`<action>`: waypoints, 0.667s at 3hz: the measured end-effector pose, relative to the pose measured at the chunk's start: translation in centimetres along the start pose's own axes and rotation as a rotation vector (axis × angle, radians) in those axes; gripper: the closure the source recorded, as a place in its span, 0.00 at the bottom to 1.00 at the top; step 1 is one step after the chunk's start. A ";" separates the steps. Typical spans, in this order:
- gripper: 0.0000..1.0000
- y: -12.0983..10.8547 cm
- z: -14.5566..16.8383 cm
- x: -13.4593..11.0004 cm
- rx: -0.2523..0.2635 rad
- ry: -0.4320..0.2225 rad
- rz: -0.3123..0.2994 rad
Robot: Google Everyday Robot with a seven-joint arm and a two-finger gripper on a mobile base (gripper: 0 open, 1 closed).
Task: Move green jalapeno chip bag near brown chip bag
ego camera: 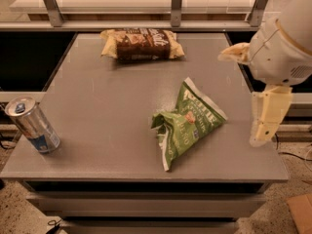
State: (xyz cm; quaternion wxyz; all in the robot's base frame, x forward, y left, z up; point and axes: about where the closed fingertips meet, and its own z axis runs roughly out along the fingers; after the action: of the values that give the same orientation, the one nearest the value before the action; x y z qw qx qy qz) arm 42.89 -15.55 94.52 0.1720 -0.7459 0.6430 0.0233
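The green jalapeno chip bag lies crumpled on the grey table, right of centre and towards the front. The brown chip bag, dark brown with pale yellow ends, lies at the table's far edge near the middle. My gripper hangs on the white arm over the table's right edge. It is to the right of the green bag and a little above it, not touching it. It holds nothing that I can see.
A silver and blue drink can stands upright at the table's front left corner. A metal rail with posts runs behind the far edge. The table's right edge lies just under the arm.
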 end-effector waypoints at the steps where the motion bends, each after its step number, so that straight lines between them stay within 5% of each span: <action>1: 0.00 -0.4 4.0 -1.1 -0.084 -0.071 -0.150; 2: 0.00 -0.4 4.0 -1.1 -0.083 -0.071 -0.150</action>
State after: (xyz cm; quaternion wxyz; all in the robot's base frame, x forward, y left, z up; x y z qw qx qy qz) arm 43.85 -13.35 91.16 0.1648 -0.7972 0.5773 0.0635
